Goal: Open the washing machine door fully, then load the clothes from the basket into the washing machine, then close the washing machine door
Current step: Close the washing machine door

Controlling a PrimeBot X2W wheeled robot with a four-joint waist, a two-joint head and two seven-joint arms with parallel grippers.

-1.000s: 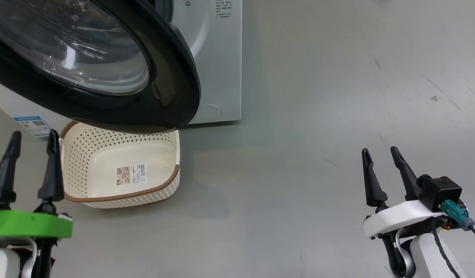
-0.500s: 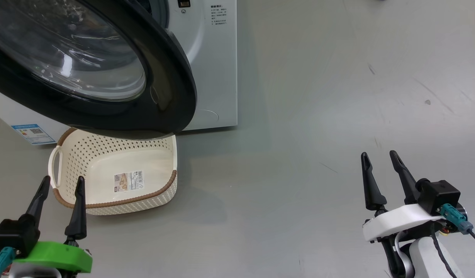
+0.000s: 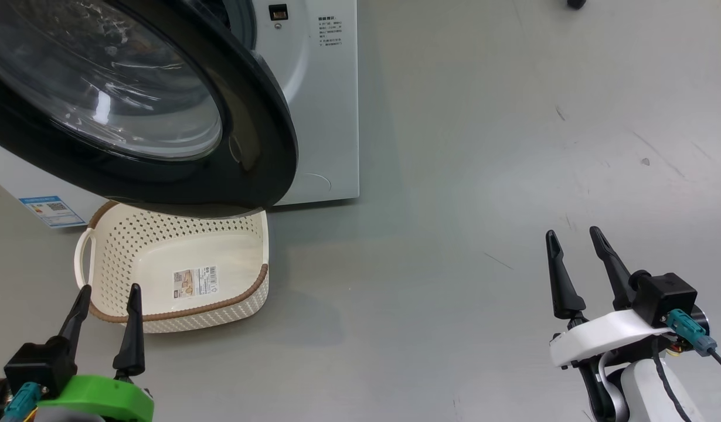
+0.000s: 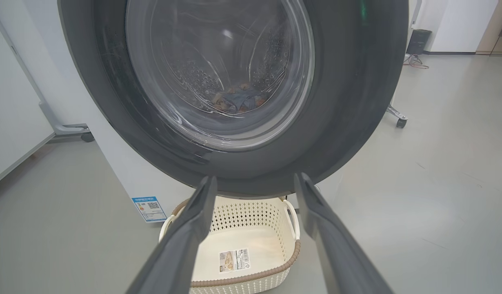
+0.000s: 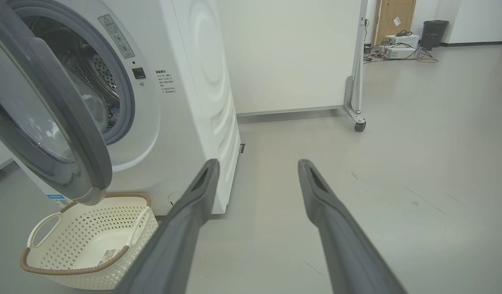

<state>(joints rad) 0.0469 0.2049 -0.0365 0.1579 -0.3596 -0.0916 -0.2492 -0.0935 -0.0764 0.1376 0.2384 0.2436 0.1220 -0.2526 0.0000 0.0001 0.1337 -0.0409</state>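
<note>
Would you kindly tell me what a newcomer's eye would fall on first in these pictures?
The big black-rimmed washing machine door stands open at the head view's upper left. Beneath its lower edge, the empty basket sits on the grey floor. Through the door's glass, the clothes lie inside the drum.

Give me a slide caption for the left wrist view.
Open left claw faces the washer door, clothes seen through it, empty basket below.

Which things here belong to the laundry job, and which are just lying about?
Job: white front-loading washing machine; round black-rimmed glass door; cream perforated plastic basket; blue patterned clothes in the drum.
Lying about: white wheeled partition panel; black bin.
</note>
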